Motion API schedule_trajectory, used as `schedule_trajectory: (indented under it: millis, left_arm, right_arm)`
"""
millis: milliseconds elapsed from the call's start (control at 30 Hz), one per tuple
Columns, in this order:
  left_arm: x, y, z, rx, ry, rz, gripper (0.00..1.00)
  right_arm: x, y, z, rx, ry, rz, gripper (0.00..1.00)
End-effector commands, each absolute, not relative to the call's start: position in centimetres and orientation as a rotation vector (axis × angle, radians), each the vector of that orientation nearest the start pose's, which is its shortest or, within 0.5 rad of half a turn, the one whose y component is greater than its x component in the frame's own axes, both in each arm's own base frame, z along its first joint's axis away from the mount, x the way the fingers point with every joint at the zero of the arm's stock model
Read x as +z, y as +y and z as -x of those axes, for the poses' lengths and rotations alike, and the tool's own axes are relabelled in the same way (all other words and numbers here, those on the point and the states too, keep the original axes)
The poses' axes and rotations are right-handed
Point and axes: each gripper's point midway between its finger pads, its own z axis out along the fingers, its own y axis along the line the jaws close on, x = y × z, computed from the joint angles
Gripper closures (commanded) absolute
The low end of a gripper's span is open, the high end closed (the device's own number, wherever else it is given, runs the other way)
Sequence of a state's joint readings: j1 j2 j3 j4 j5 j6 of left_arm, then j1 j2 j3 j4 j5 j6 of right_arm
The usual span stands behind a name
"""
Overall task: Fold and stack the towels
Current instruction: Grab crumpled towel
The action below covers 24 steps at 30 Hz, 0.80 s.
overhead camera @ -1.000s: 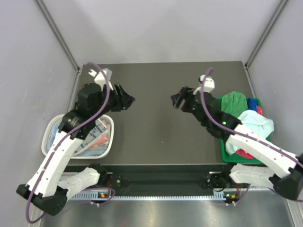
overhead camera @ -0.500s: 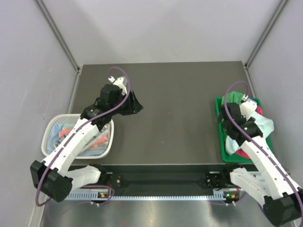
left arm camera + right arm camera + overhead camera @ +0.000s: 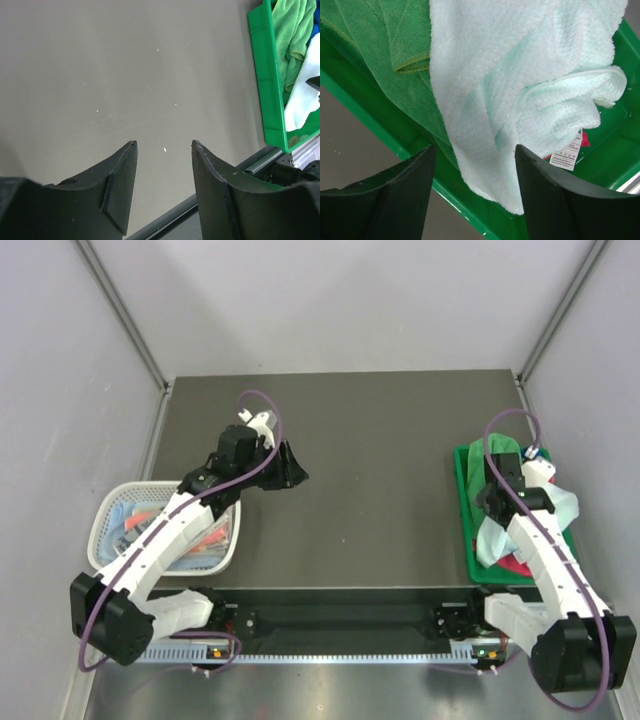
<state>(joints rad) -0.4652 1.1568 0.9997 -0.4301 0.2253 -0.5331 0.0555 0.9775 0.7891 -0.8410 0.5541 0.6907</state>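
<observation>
The dark desk [image 3: 380, 440] takes up most of the space; the left gripper [image 3: 164, 145] hangs over a bare stretch of it, jaws spread with nothing between them and only the desk surface beneath; far off ahead and to the right of that gripper sits the green bin [image 3: 262, 75]; behind its arm, near the desk's front edge, stands the white mesh basket [image 3: 105, 530], with coral and pale cloth showing through its mesh.

The right gripper [image 3: 475, 150] is poised over the bin, jaws spread; directly below and between its fingers lies the pale mint towel [image 3: 520, 75], crumpled and spilling over the bin's right wall; whether the fingertips touch it I cannot tell; nothing is pinched. To the left of that gripper, partly under the mint one, a green towel [image 3: 385, 40] lies bunched against the bin's wall; by the right finger a small white care label [image 3: 567, 151] pokes out from under the mint fold, with a scrap of red cloth [image 3: 584, 141] just beside it.
</observation>
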Motion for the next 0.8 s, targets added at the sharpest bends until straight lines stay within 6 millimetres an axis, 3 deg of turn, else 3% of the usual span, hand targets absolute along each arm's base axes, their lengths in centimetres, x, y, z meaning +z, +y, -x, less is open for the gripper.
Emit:
schedule_trajectory:
  millis: [0, 67, 200, 300, 367, 500, 633, 733, 767]
  left_arm:
    - [22.5, -21.5, -28.5, -0.858, 2.176, -0.083, 0.48]
    - [22.6, -21.4, -28.2, -0.872, 2.166, -0.079, 0.48]
    - [22.1, -21.0, -27.8, -0.858, 2.164, -0.07, 0.48]
    - [22.1, -20.6, -27.6, -0.847, 2.152, -0.055, 0.47]
    - [22.4, -20.6, -27.6, -0.853, 2.142, -0.049, 0.47]
    - [23.2, -20.3, -27.9, -0.838, 2.125, -0.029, 0.47]
    - [24.3, -20.2, -28.7, -0.811, 2.111, -0.008, 0.47]
    - [25.2, -19.7, -29.7, -0.765, 2.103, 0.021, 0.47]
    - [25.6, -19.5, -29.9, -0.754, 2.097, 0.029, 0.47]
  right_arm:
    - [11.5, -5.5, -22.3, -0.363, 2.267, -0.956, 0.37]
    - [10.9, -5.4, -22.1, -0.36, 2.288, -0.954, 0.44]
    - [11.2, -5.3, -22.3, -0.34, 2.282, -0.944, 0.81]
    - [12.7, -5.3, -22.5, -0.318, 2.264, -0.919, 1.0]
    - [13.9, -5.3, -22.5, -0.316, 2.253, -0.897, 1.0]
    - [19.7, -4.2, -24.8, -0.181, 2.168, -0.795, 1.0]
    - [25.0, -0.5, -27.7, 0.041, 2.131, -0.671, 1.0]
    - [27.9, 3.7, -30.1, 0.125, 2.116, -0.543, 1.0]
    - [29.1, 6.8, -31.0, 0.175, 2.119, -0.464, 1.0]
